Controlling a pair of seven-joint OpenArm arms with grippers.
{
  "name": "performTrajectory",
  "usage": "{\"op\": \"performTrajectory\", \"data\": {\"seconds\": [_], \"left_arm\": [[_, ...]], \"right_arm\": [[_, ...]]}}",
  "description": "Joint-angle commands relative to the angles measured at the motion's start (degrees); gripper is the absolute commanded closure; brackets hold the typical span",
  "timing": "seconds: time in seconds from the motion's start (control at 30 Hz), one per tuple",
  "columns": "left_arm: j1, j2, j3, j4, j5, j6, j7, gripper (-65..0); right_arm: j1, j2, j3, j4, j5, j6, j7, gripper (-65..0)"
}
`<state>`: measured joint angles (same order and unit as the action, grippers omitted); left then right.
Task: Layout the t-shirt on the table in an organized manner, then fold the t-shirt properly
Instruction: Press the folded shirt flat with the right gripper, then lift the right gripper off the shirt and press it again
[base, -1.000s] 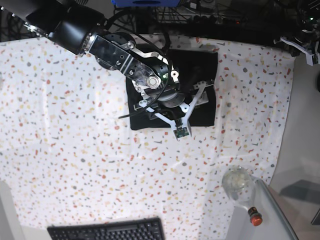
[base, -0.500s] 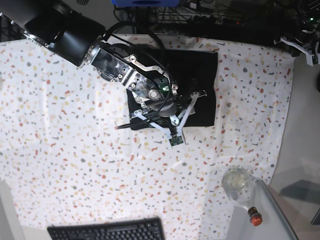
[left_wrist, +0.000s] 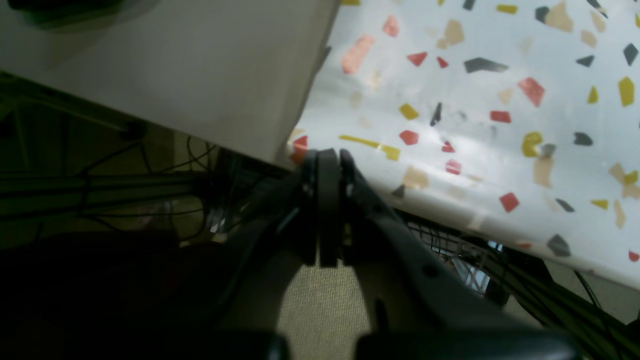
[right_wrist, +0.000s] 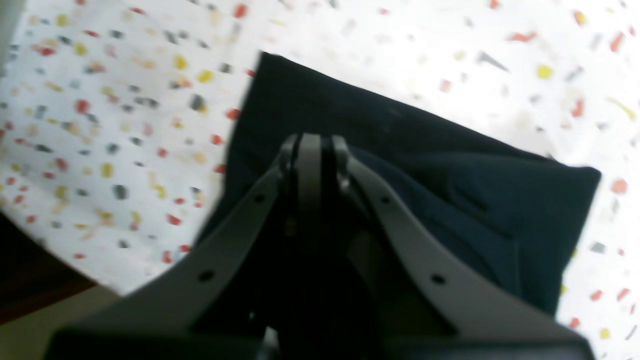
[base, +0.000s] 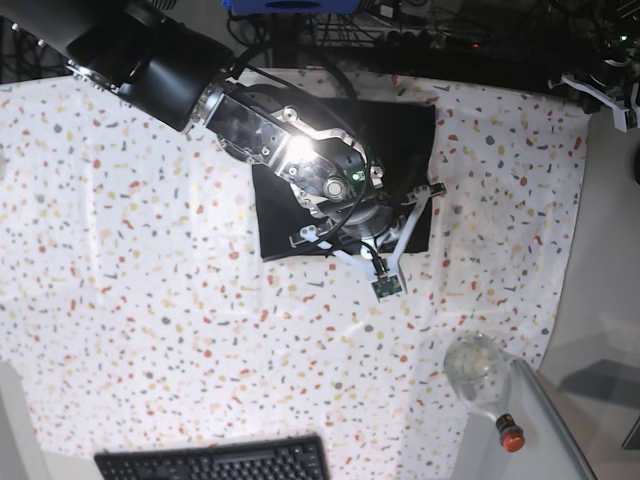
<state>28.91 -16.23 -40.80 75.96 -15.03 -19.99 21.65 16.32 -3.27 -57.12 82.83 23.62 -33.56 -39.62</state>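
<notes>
Where the left wrist view looks down, the left claw is pressed fully closed with nothing between its tips. Beyond and to the right of it lies the speckled edge of the bench; a plain grey surface sits to its upper left. No garment appears here.

Seen from the right wrist, the right claw is closed, its tips together over the t-shirt. The black cloth lies as a compact, flat, squared shape spreading beyond and to the right of the tips. Whether any fabric is pinched cannot be told.

From the base view, the right claw hovers at the near right edge of the t-shirt, which rests folded on the bench. The left claw waits at the bench's far corner.

Folding looks nearly done. Next probably comes lifting the right arm clear without dragging the cloth.
</notes>
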Motion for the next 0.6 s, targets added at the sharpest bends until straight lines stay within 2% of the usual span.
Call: {"op": "performTrajectory", "data": {"seconds": [0.0, 0.17, 0.3, 0.4, 0.57], "left_arm": [[0.41, -1.05, -0.39, 0.83, -0.40, -0.01, -1.03, 0.0], [0.41, -1.05, -0.39, 0.83, -0.40, -0.01, -1.03, 0.0], [0.50, -1.05, -0.39, 0.83, -0.40, -0.01, -1.03, 0.0], [0.50, -0.96, -0.30, 0.83, -0.40, -0.01, -1.03, 0.0], [0.41, -0.96, -0.30, 0.83, -0.40, -0.01, -0.95, 0.0]], "right_arm": [[1.93, -1.44, 0.11, 0.03, -0.63, 0.46, 1.51, 0.0], [4.30, -3.28, 0.11, -4.72, -0.54, 0.55, 1.86, 0.0], [4.91, -3.81, 0.46, -5.60, -0.36, 4.15, 4.58, 0.0], [4.91, -4.07, 0.29, -6.83, -0.28, 4.86, 5.90, 0.0], [5.00, -4.60, 0.11, -12.63, -0.28, 4.95, 13.99, 0.0]]}}
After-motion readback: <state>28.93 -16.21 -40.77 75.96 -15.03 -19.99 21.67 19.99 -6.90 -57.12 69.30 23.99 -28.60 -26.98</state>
